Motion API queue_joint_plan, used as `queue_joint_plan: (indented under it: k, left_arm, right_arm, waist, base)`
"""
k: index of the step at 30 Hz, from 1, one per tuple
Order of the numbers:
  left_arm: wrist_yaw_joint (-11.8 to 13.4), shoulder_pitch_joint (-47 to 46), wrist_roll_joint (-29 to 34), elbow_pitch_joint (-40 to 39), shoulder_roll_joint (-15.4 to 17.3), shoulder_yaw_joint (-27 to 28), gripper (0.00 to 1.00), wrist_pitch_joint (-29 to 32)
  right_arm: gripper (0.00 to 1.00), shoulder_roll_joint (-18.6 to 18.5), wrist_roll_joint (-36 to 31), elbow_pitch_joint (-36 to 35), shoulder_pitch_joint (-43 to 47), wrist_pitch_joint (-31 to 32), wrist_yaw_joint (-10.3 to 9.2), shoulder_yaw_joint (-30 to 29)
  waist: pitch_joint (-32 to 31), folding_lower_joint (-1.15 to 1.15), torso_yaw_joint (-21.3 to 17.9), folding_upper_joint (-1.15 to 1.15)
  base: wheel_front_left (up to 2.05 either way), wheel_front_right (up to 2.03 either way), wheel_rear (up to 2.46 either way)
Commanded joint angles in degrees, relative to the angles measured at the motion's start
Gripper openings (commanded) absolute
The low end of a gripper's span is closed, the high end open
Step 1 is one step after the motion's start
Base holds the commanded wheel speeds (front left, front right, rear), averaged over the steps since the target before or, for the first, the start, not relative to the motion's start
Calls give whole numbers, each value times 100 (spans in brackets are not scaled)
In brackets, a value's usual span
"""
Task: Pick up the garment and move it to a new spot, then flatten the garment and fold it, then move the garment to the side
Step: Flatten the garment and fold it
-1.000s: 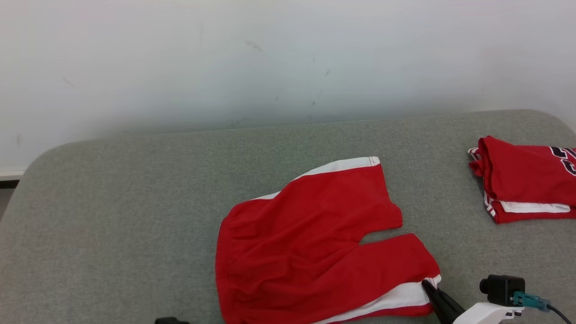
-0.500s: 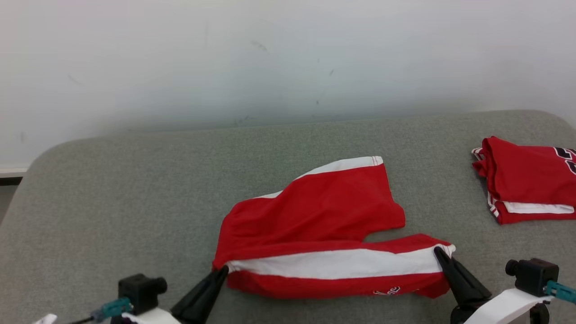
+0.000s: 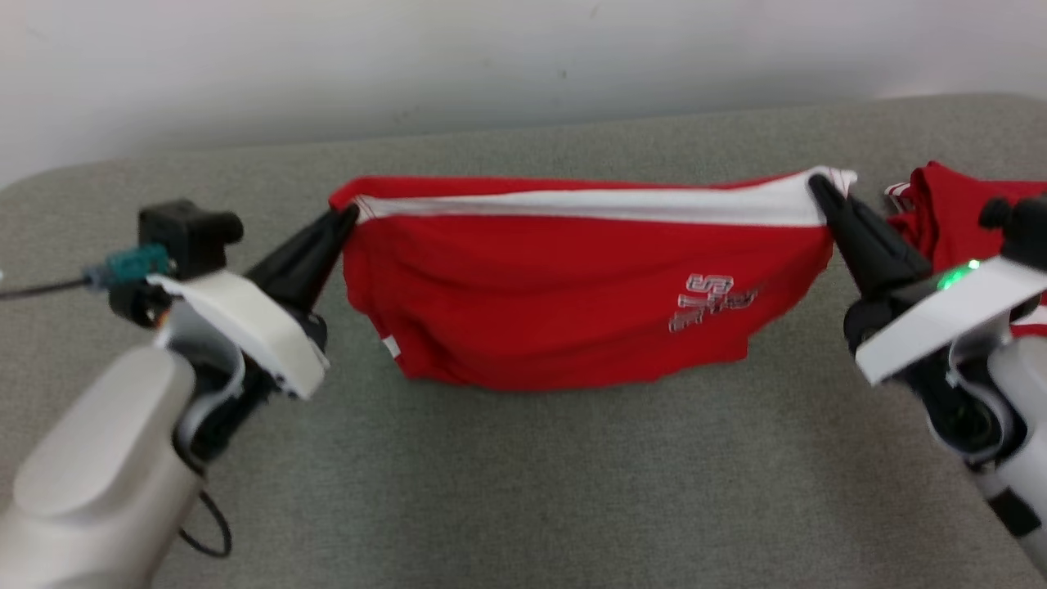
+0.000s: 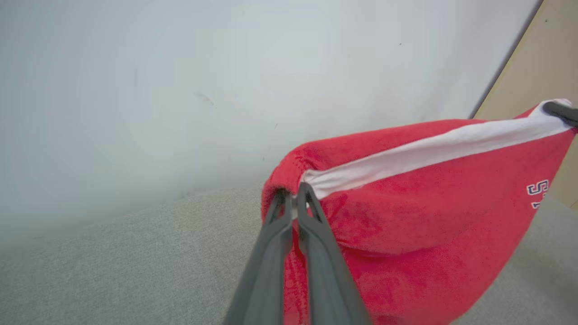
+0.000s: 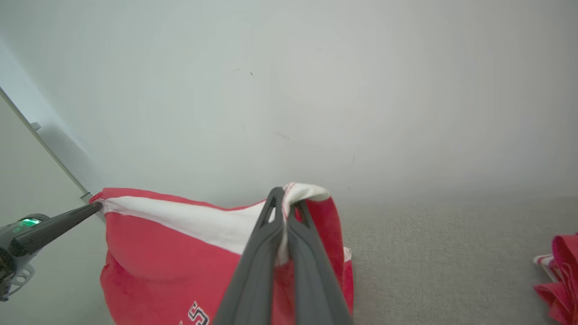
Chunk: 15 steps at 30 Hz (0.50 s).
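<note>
Head view: red shorts (image 3: 572, 327) with a white side stripe (image 3: 589, 204) are held stretched between the 2 grippers above the grey padded surface (image 3: 523, 474). The stripe runs along the top edge and a printed logo (image 3: 712, 301) faces the camera. The left gripper (image 3: 350, 214) is clamped on the upper left corner, its fingers pressed together on the fabric, as is confirmed in the left wrist view. The right gripper (image 3: 818, 186) is pinched tight on the upper right corner at the white hem. Whether the hanging lower edge touches the surface cannot be told. A folded red garment (image 3: 941, 200) is seen just beyond the right gripper.
</note>
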Motion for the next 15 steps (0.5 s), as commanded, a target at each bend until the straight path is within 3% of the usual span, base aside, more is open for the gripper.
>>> queue_joint_plan:
  k: [1, 8, 15]
  left_arm:
    - [-15, -182, -7, 108, 47, 13, 0, 69]
    - [-131, -2220, -241, 1270, -83, 50, 0, 666]
    - [-138, -3719, -343, 2287, -309, -28, 0, 753]
  right_arm:
    - [0, 9, 80, 69, -227, 26, -12, 19]
    - [0, 162, 428, 963, -2171, 282, -13, 208]
    - [0, 341, 550, 1840, -3778, -87, -13, 314]
  waist:
    - [399, -1, -44, 0]
    - [1151, -1, -75, 0]
    - [1453, -1, -126, 0]
  base:
    - [0, 0, 0]
    - [0, 0, 0]
    - [0, 0, 0]
